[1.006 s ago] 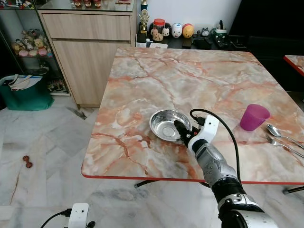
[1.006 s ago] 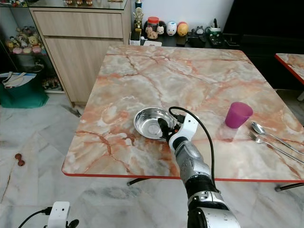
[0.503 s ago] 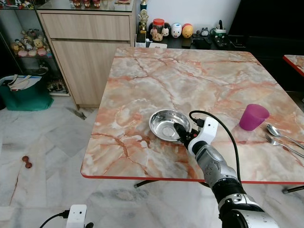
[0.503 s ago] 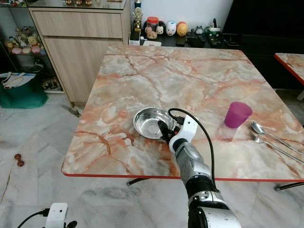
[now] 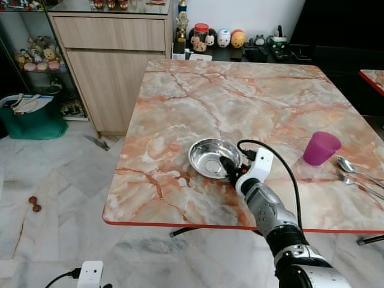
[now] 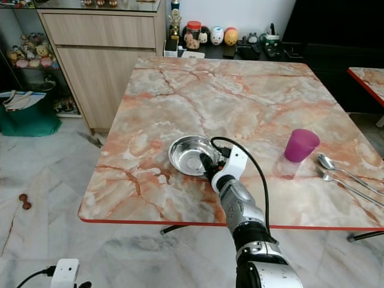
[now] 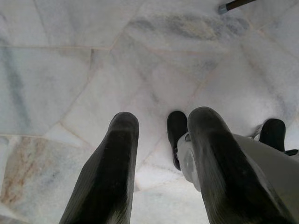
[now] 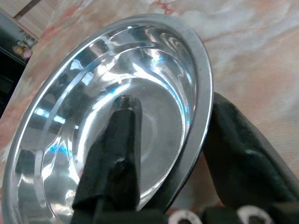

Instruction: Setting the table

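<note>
Pink-veined marble covers the square table (image 5: 240,90) with the red edge, which stands on a pale marble floor before a wooden cabinet and a dark shelf of small figurines. Near the table's near edge, left of centre, sits a round stainless-steel bowl (image 5: 211,157), and the right gripper (image 5: 228,168) is open around its near-right rim: in the right wrist view one black finger (image 8: 114,149) lies inside the bowl and the other (image 8: 238,149) is outside, the thin rim between them not yet pinched. A translucent purple plastic cup (image 5: 321,147) stands well apart to the right, with a metal spoon (image 5: 354,167) and a metal fork (image 5: 357,182) lying just beyond it at the right edge. The left gripper (image 7: 161,154) hangs idle over the floor, its fingers apart. The main risk, as I judge it, is the grip itself: polished steel held at one point on a sloping rim may pivot or slide out once lifted, and the bowl could clatter onto the marble or drop off the near edge, which is close. Dragging it instead could scrape the surface or tip it. A wide sweep rightward might also knock the light cup over or disturb the cutlery.
</note>
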`<state>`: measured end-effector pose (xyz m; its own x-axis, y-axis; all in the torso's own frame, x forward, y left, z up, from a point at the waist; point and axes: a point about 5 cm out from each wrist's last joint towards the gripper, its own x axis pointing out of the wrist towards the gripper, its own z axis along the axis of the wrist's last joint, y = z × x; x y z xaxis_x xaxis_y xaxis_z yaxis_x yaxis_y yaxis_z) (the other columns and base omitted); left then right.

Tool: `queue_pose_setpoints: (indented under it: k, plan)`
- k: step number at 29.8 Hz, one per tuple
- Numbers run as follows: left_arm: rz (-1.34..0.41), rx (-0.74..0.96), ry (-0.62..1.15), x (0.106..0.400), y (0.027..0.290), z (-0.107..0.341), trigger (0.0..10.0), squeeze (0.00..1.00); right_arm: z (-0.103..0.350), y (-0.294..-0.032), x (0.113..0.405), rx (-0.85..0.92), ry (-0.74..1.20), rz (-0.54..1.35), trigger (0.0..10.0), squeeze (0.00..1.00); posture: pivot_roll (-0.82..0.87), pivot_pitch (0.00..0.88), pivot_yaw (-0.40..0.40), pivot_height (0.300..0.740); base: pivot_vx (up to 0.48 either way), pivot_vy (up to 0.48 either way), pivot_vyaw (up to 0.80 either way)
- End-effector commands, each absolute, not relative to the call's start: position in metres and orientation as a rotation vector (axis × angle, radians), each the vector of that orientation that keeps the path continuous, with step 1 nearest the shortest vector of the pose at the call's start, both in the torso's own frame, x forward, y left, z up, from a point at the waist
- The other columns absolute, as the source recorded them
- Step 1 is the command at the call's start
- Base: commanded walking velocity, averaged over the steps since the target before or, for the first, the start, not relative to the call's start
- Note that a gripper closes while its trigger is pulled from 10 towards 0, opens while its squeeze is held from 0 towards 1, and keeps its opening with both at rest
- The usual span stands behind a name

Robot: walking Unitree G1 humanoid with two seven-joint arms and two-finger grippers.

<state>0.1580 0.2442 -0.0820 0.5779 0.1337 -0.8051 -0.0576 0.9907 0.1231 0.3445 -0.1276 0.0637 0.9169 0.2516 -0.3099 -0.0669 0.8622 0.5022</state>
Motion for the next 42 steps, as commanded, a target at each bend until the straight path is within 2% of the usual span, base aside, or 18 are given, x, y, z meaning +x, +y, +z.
queue_pose_setpoints:
  k: [1,9,28,29,32,36,42]
  plan:
    - [0.112,0.073,0.95,0.159,0.242,-0.082,10.0,0.0,0.068,-0.128,0.348,0.494,0.368,0.175,0.0,0.0,-0.02,0.0,-0.059,0.74,0.0,0.0,0.0]
    - [0.098,0.072,0.933,0.168,0.234,-0.081,10.0,0.0,0.071,-0.126,0.349,0.499,0.352,0.18,0.0,0.0,-0.02,0.0,-0.059,0.74,0.0,0.0,0.0]
    - [0.092,0.1,0.95,0.162,0.241,-0.081,10.0,0.0,0.081,-0.122,0.35,0.541,0.238,0.19,0.0,0.0,-0.01,0.0,-0.049,0.74,0.0,0.0,0.0]
    - [0.091,0.106,0.951,0.162,0.241,-0.081,10.0,0.0,0.086,-0.122,0.351,0.558,0.196,0.201,10.0,0.0,-0.01,0.0,-0.049,0.74,0.0,0.0,0.0]
    - [0.093,0.114,0.952,0.162,0.242,-0.081,10.0,0.0,0.09,-0.121,0.351,0.576,0.148,0.215,10.0,0.0,-0.01,0.0,-0.049,0.74,0.0,0.0,0.0]
    - [0.087,0.126,0.961,0.159,0.236,-0.084,10.0,0.0,0.108,-0.114,0.343,0.658,-0.023,0.31,10.0,0.0,-0.01,0.0,-0.046,0.74,0.0,0.0,0.0]
    - [0.09,0.124,0.963,0.158,0.236,-0.084,10.0,0.0,0.116,-0.111,0.336,0.681,-0.093,0.371,10.0,0.0,-0.02,0.0,-0.04,0.74,0.0,0.0,0.0]
